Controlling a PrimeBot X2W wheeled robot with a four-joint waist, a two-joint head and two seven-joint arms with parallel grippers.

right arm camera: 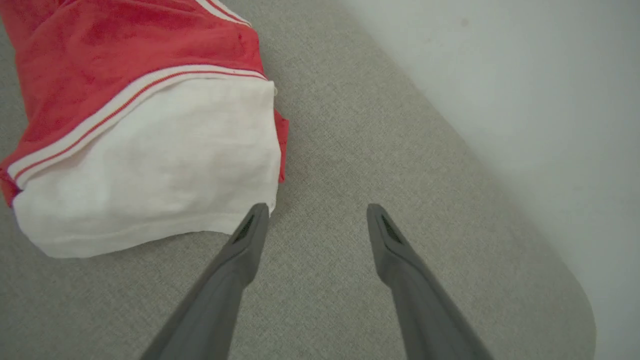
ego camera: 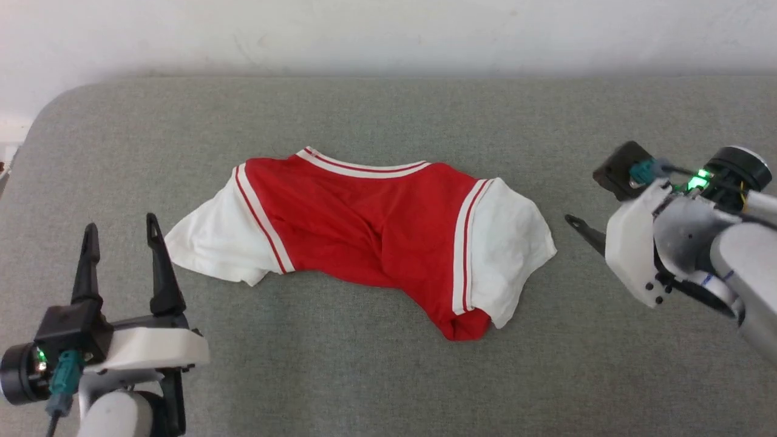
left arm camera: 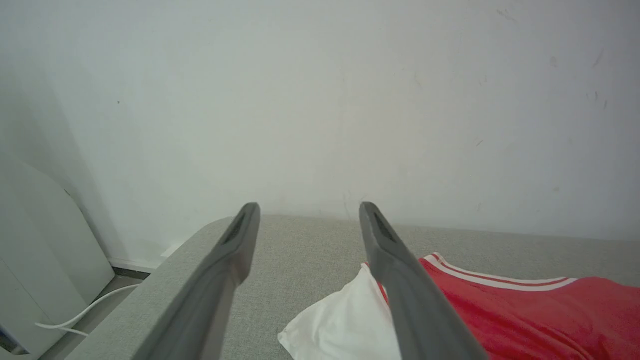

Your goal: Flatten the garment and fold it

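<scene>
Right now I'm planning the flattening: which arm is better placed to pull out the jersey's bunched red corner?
Probably the right arm: its open jaws sit off the right white sleeve, and the bunched corner lies beside that sleeve. The left arm is by the opposite sleeve, farther off.

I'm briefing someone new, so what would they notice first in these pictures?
A red shirt with white sleeves lies rumpled in the middle of the grey padded surface. An open, empty gripper sits on either side: the left gripper near one sleeve, the right gripper pointing at the other.
</scene>
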